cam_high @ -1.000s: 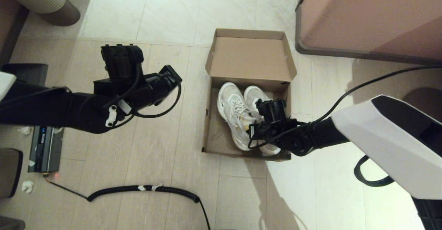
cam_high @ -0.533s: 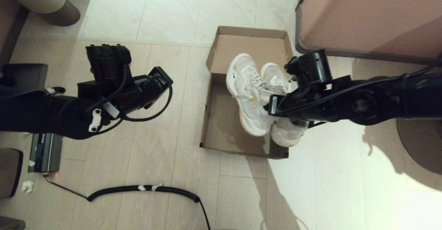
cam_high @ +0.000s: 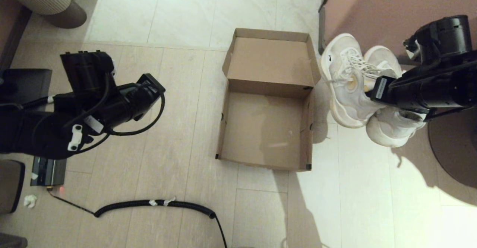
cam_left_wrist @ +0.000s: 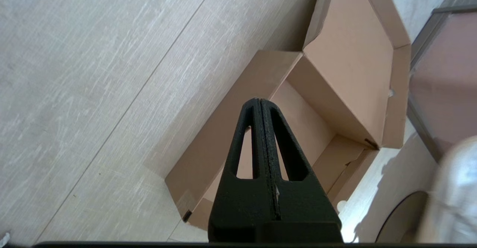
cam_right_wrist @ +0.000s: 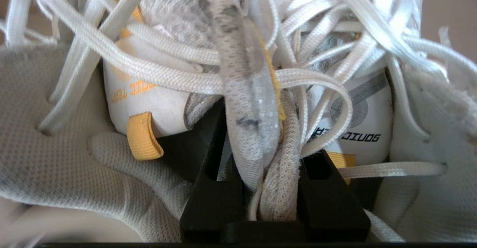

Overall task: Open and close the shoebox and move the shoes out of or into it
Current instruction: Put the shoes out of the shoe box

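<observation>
The brown cardboard shoebox (cam_high: pixel 223 129) sits open and empty on the floor, its lid flap (cam_high: pixel 270 60) folded back on the far side. The pair of white sneakers (cam_high: pixel 348 91) hangs in the air to the right of the box, past its right wall. My right gripper (cam_high: pixel 372 88) is shut on the inner collars of both shoes (cam_right_wrist: pixel 156 102), pinched together between the fingers (cam_right_wrist: pixel 216 188). My left gripper (cam_high: pixel 151 86) is held left of the box, shut and empty; in its wrist view the gripper (cam_left_wrist: pixel 259 102) points at the box's left wall (cam_left_wrist: pixel 216 147).
A large pinkish-brown furniture block (cam_high: pixel 391 9) stands at the back right, just behind the hanging shoes. A round dark base (cam_high: pixel 454 155) lies at the right edge. A black coiled cable (cam_high: pixel 156 203) and a dark device (cam_high: pixel 48 166) lie on the floor at the near left.
My right gripper lifted both shoes out of the box and carried them right, beyond its right wall. The left arm drew back to the left. The box now stands empty.
</observation>
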### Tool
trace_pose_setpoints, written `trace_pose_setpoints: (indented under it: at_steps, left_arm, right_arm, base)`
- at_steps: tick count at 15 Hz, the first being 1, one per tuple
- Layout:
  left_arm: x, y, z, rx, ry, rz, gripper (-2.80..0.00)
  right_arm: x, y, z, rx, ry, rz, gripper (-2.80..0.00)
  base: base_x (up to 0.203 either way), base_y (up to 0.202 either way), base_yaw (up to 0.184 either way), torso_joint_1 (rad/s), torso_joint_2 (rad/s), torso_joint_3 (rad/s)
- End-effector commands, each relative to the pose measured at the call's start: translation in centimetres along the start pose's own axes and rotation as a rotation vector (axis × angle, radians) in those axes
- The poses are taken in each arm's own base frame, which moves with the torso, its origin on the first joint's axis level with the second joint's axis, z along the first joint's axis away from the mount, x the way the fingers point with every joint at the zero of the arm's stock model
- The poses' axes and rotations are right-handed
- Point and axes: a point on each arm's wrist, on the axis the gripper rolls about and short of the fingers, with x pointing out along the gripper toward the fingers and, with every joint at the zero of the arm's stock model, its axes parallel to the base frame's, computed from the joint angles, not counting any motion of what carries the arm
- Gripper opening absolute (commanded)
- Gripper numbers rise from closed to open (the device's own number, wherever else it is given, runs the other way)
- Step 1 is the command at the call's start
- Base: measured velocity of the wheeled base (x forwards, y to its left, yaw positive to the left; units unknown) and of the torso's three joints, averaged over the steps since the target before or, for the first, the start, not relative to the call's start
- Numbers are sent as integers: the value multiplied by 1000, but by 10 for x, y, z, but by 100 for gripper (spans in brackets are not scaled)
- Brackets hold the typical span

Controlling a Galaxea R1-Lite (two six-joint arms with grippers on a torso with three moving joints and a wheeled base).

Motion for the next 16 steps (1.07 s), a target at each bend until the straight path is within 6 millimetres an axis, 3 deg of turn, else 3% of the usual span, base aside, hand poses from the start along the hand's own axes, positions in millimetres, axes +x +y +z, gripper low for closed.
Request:
trace_pose_setpoints:
  at_steps: [1,6,9,10,13,16]
  left_arm:
    - [-2,0,4,-6,-13,-2,-280]
    - [1,1,1,-7,-7,-3,-280]
    - [5,3,-2,-6,2,0,-280]
    - [6,4,-3,-6,8,-2,-280]
    - [8,5,-6,-5,18,-2,-280]
    - [2,2,2,-6,-5,-11,-280]
  right_arm:
    - [45,-26,-6,21,28,-103,-280]
    - [160,-72,-47,-45,33,-193,-280]
    - [212,-99,-74,-94,-6,-211,-280]
    - [224,-109,-81,-111,-14,-212,0]
    - [230,-120,-82,-119,-32,-189,0]
    - [211,-114,-66,-116,-67,-171,0]
  base:
    - [0,0,0,0,0,0]
    - [0,0,0,0,0,0]
    - [0,0,0,0,0,0]
    - [0,0,0,0,0,0]
    - [0,0,0,0,0,0]
    - [0,0,0,0,0,0]
